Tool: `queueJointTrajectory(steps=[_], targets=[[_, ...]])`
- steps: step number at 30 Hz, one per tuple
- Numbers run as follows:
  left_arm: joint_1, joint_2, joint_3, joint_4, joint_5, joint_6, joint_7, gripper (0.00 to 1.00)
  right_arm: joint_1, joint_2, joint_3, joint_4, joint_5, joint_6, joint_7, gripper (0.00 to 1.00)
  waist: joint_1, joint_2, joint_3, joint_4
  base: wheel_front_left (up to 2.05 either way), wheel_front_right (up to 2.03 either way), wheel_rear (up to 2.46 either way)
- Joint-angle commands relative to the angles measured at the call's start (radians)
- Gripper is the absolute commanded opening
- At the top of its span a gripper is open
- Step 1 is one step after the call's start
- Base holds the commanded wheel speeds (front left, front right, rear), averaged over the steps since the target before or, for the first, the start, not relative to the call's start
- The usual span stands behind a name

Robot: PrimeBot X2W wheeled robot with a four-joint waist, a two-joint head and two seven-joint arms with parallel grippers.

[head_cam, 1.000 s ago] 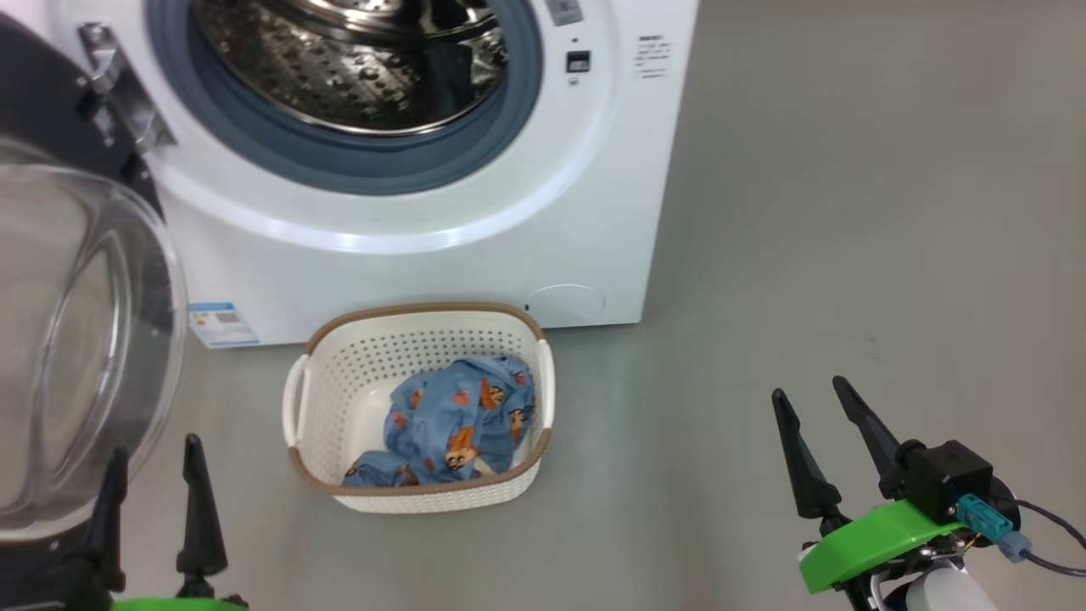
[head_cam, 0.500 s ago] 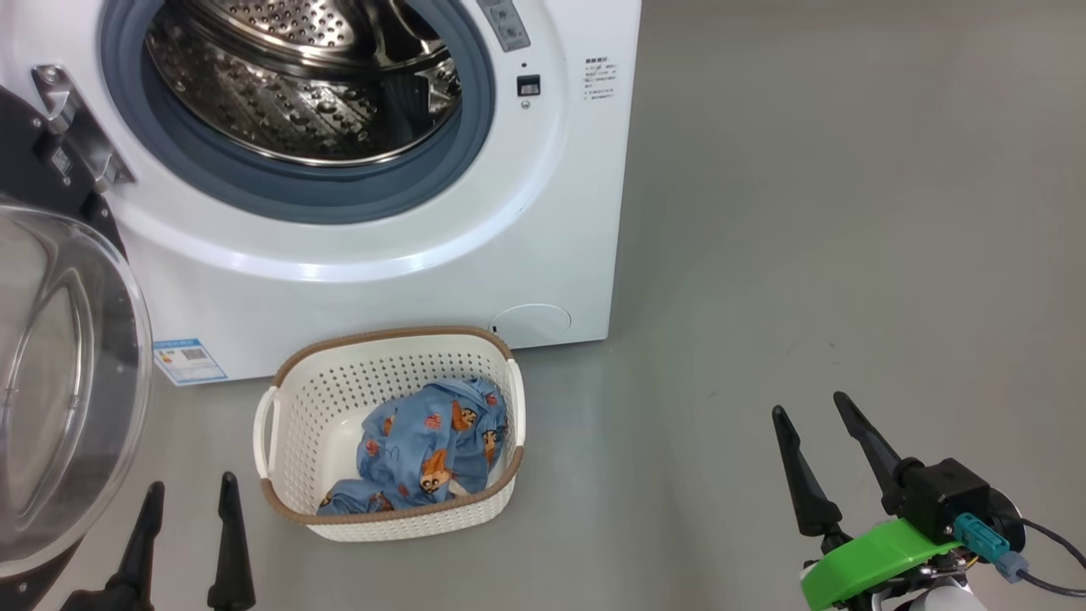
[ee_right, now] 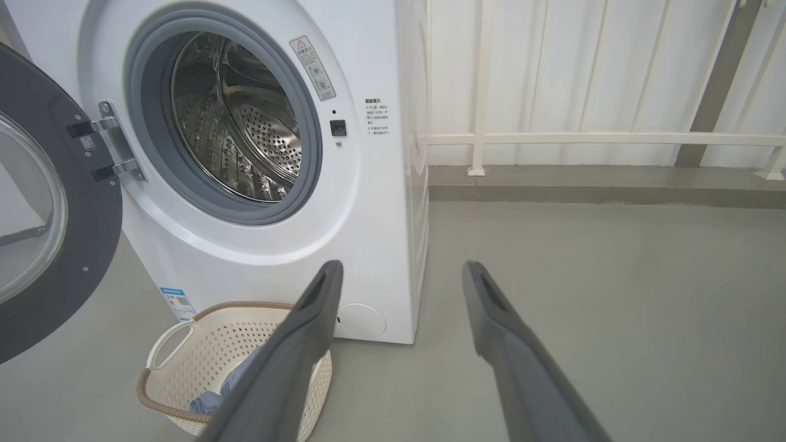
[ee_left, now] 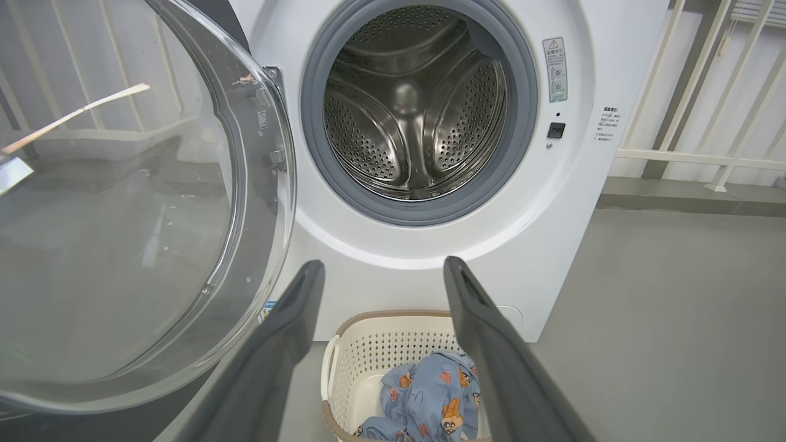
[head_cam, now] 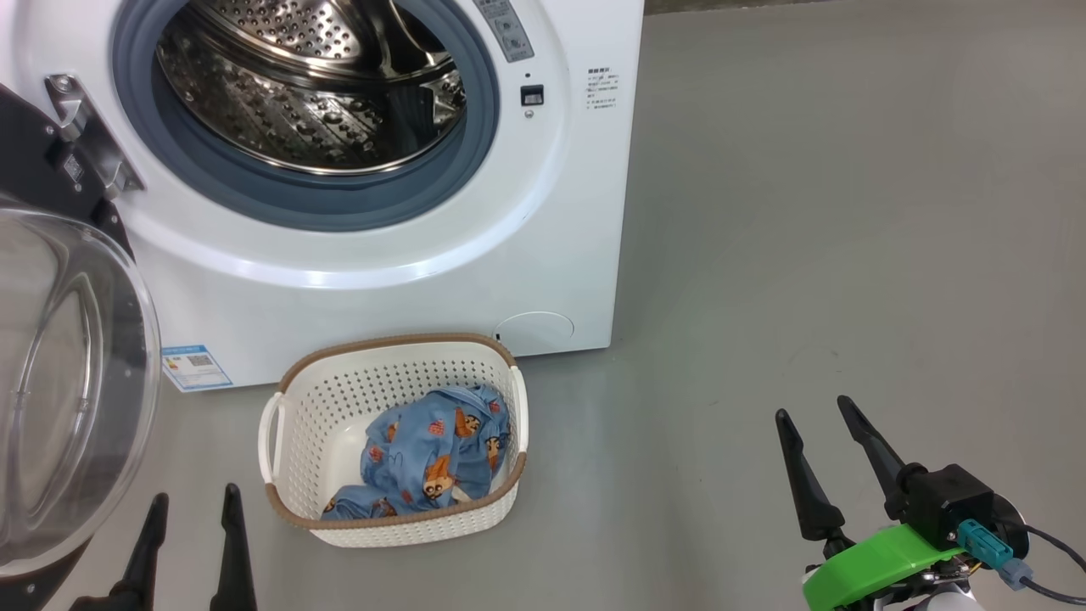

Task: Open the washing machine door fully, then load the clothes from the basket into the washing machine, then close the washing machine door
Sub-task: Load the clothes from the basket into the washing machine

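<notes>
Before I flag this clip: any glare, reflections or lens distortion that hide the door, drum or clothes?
Head view: sharp, a soft highlight band on the washing machine front, glints in the drum; clothes evenly lit. Left wrist view: the washing machine door glass carries streaky reflections, yet stays see-through. Right wrist view: wide-angle lens tilts the machine's edges.

The washing machine door stands swung open across the left half of the frame. The washing machine shows its steel drum at upper centre. At the bottom centre the left gripper has its fingers spread wide, and between them sits the basket holding the clothes.
</notes>
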Motion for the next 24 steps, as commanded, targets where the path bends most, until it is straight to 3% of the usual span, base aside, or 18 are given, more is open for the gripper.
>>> queueJointTrajectory(steps=[1,10,24], targets=[[-0.019,0.018,0.033,-0.016,0.005,-0.011,-0.005,1.0,-0.009,0.002,0.02,-0.028,-0.01,0.006,-0.009,1.0,0.0,0.0,0.0,0.001,0.0,0.0,0.0],[-0.03,0.02,0.044,0.002,0.006,-0.02,-0.005,1.0,-0.009,0.004,0.021,-0.025,-0.005,0.006,-0.009,1.0,0.0,0.0,0.005,0.005,0.78,-0.77,-0.01],[-0.038,0.019,0.067,-0.019,0.029,-0.004,-0.005,1.0,-0.015,0.004,0.02,-0.022,0.001,0.006,-0.009,1.0,0.0,0.0,0.022,0.016,1.75,-1.65,-0.1]])
